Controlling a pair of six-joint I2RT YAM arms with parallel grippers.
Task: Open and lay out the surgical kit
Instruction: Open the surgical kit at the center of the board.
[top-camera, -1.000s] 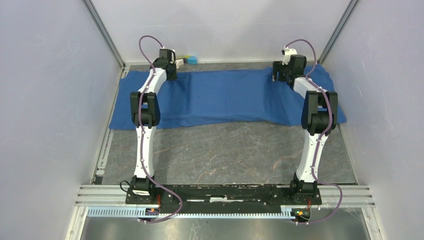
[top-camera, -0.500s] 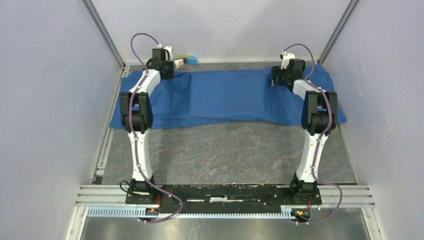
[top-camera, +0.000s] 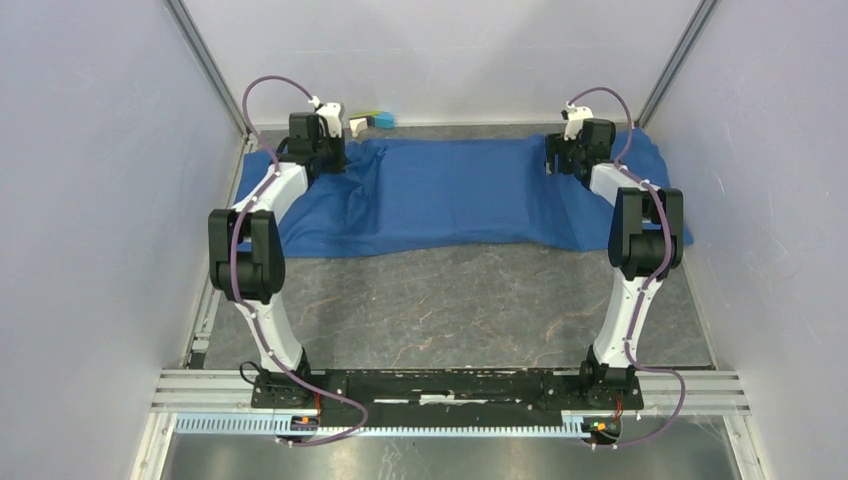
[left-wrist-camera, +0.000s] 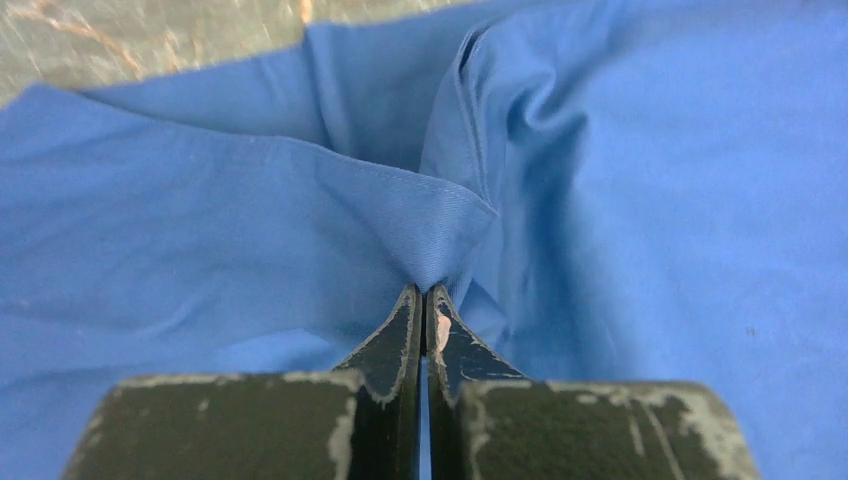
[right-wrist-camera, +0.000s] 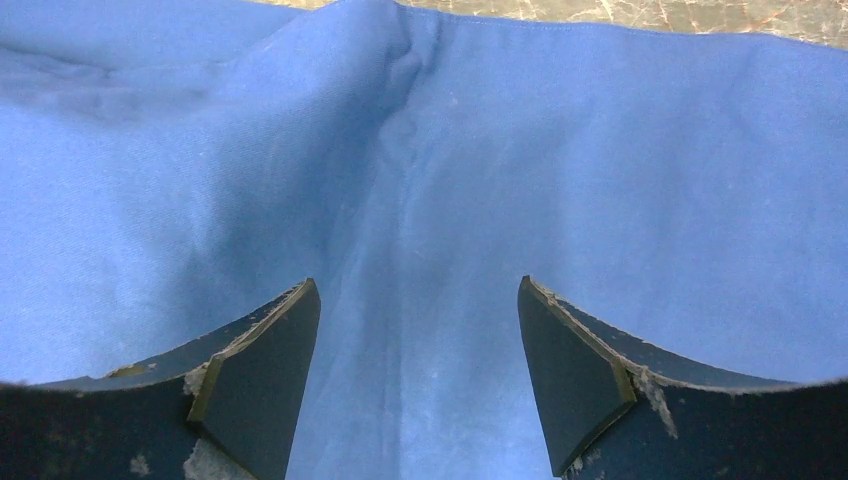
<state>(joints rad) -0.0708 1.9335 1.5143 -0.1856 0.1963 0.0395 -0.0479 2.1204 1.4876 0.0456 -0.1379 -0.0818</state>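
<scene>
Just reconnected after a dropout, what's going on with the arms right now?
The left arm has its jaws shut on a pinched fold of the blue cloth wrap near its far left corner. The right arm holds its jaws open over the wrap's far right end, gripping nothing. The wrap lies spread, somewhat rumpled, along the far side of the table.
</scene>
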